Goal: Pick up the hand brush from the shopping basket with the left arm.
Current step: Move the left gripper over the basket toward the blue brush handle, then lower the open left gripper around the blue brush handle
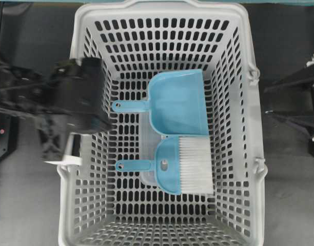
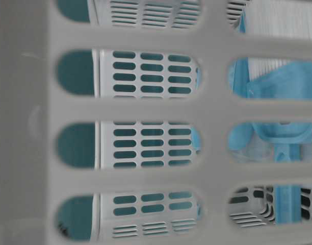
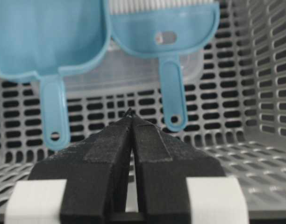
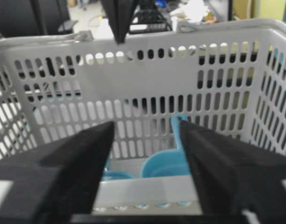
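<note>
Early stage: hand brush [image 1: 172, 166] lies untouched, lower centre of shopping basket [image 1: 252, 128]. Left gripper [image 3: 132, 119] pinched closed, empty, short of the handle. Grasp and lift remain.

One basket [image 1: 254, 128] — one brush [image 1: 185, 166], one dustpan [image 1: 180, 102].

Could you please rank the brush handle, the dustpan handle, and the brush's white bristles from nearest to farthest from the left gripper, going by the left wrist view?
From the left gripper, jaws shut:
1. Brush handle, just ahead, to the right.
2. Dustpan handle, ahead, off to the left.
3. White bristles, farthest, at the top edge, beyond the brush body.
</note>
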Motion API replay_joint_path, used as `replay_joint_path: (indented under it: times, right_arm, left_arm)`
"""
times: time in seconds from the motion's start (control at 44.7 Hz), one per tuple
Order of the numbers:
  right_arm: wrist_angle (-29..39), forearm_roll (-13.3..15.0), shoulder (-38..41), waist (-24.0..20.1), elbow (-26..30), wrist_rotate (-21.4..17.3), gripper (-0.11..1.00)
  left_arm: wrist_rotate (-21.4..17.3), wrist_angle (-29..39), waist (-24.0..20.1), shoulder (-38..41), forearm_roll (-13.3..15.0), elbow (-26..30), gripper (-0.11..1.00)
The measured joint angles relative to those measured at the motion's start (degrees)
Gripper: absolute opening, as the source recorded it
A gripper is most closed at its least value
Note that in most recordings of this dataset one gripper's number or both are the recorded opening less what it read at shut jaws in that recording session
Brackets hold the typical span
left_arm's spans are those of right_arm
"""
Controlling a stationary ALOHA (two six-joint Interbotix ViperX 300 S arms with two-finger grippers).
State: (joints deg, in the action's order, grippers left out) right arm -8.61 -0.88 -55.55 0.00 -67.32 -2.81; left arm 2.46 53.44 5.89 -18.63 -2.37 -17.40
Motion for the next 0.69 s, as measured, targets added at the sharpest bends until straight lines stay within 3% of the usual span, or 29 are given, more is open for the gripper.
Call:
replay_joint_path:
  times: [0.09, 0.381, 0.425, 0.694]
  right_arm:
    - [0.0, 0.0, 0.0, 0.0, -0.1, 0.0, 0.7]
    - [0.0, 0.0, 0.0, 0.0, 0.0, 0.0, 0.71]
    - [0.0, 0.0, 0.0, 0.0, -0.1, 0.0, 0.71]
    - [0.0, -0.1, 0.0, 0.0, 0.0, 0.4, 0.71]
  left_arm:
    - [0.8, 1.3, 0.1, 2.1, 0.0, 1.2, 0.04]
    - [5.8, 2.2, 1.7, 9.1, 0.0, 3.7, 0.8]
    - [6.4, 2.3, 2.2, 10.5, 0.0, 4.0, 0.87]
    - [7.5, 2.3, 4.2, 18.8, 0.0, 6.0, 0.9]
